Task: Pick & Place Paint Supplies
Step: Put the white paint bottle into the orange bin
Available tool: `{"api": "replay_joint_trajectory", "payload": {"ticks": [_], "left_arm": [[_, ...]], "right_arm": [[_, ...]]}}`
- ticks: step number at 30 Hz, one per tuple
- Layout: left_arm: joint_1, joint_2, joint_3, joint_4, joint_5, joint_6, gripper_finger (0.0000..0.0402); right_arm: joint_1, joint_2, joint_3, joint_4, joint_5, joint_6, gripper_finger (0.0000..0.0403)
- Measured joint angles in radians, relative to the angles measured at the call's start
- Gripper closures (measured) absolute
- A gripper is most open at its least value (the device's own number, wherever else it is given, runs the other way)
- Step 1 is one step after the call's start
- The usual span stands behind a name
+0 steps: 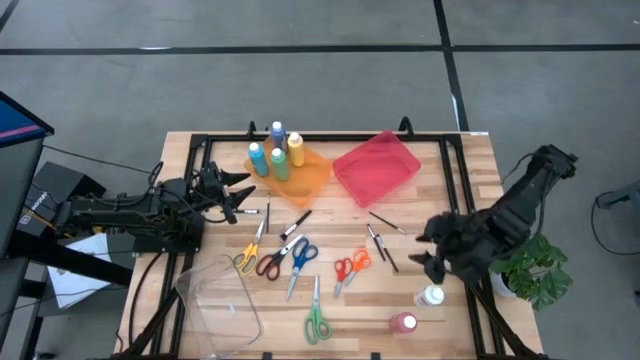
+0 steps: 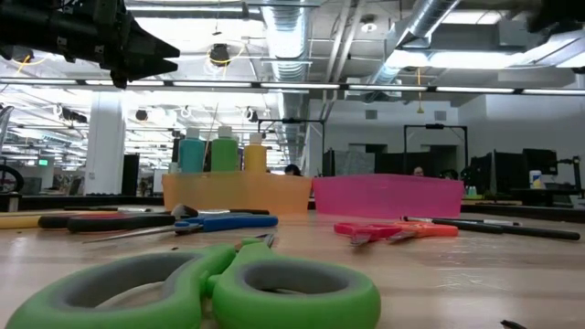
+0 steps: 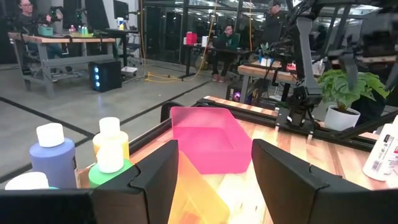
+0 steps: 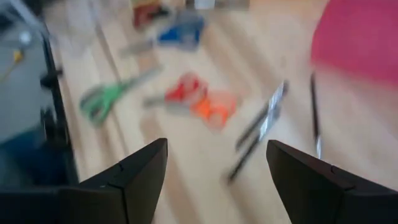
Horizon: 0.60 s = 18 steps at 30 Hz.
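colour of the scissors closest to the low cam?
Green handles, clearest in the low view; also in the high view.

Light: bright, even, from ceiling strip lamps (image 2: 274,84).
Shadows: faint and soft on the table (image 1: 440,300).
Focus: green scissors (image 2: 219,288) in the low view are soft.
Blur: right wrist view smeared; brushes (image 4: 261,134) are streaks.
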Motion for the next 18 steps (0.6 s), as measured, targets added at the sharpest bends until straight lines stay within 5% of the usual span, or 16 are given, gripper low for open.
{"api": "replay_joint_trajectory", "payload": {"ticks": [9,18], "left_arm": [[0.000,0.000,0.000,0.000,-0.001,0.006,0.0201],[0.000,0.000,0.000,0.001,-0.008,0.011,0.0202]], "right_arm": [[0.025,0.089,0.000,-0.043,-0.443,0.238,0.0132],[0.027,0.154,0.005,-0.038,-0.520,0.305,0.0132]]}}
